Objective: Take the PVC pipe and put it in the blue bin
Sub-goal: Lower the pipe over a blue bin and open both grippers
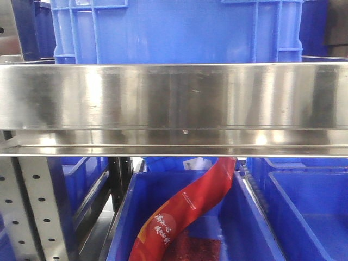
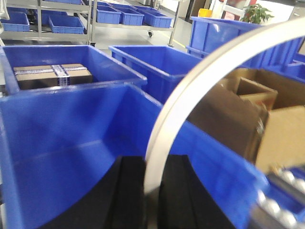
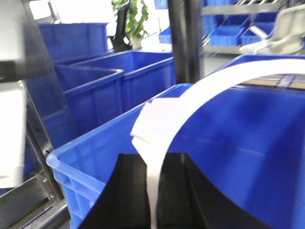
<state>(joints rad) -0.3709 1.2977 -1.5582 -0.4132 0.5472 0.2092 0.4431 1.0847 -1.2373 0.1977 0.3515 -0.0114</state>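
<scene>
The PVC pipe point(image 2: 190, 90) is a thin white curved strip. In the left wrist view it rises from between the black fingers of my left gripper point(image 2: 153, 164) and arcs up to the right. My left gripper is shut on it above a blue bin point(image 2: 71, 143). In the right wrist view the white pipe point(image 3: 214, 81) shows a flat stepped tab just above the jaws and arcs off to the right. My right gripper point(image 3: 154, 164) is shut on it, over the near corner of a blue bin point(image 3: 238, 143). Neither gripper nor the pipe shows in the front view.
A steel shelf beam point(image 1: 174, 98) fills the front view, with a red bag point(image 1: 185, 212) in a blue bin below. Cardboard boxes point(image 2: 248, 114) and rollers point(image 2: 281, 191) lie right of the left gripper. A taped box point(image 2: 50, 75) sits in a far bin. A dark post point(image 3: 186, 38) stands behind the right-hand bin.
</scene>
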